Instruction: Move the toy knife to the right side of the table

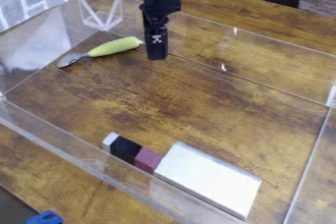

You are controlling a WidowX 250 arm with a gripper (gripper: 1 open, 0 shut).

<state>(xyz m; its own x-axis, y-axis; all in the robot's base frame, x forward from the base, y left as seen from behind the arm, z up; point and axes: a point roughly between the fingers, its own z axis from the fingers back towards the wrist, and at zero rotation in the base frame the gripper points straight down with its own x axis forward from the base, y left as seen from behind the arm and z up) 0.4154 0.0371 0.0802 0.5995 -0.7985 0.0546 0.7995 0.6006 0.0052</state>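
The toy knife (102,50) lies flat at the upper left of the table (197,105), its lime yellow-green handle toward the right and its short dark blade toward the left. My gripper (156,53) hangs from the black arm, pointing straight down, just to the right of the handle's end and apart from it. From this angle the fingers look like one narrow dark column, so the gap between them does not show. Nothing is seen held in it.
A large flat grey rectangle (206,180) with a black-and-maroon end lies near the front. Low clear acrylic walls (53,137) edge the tabletop, and a clear folded stand (100,14) sits behind the knife. A small blue object (45,217) shows at the bottom left.
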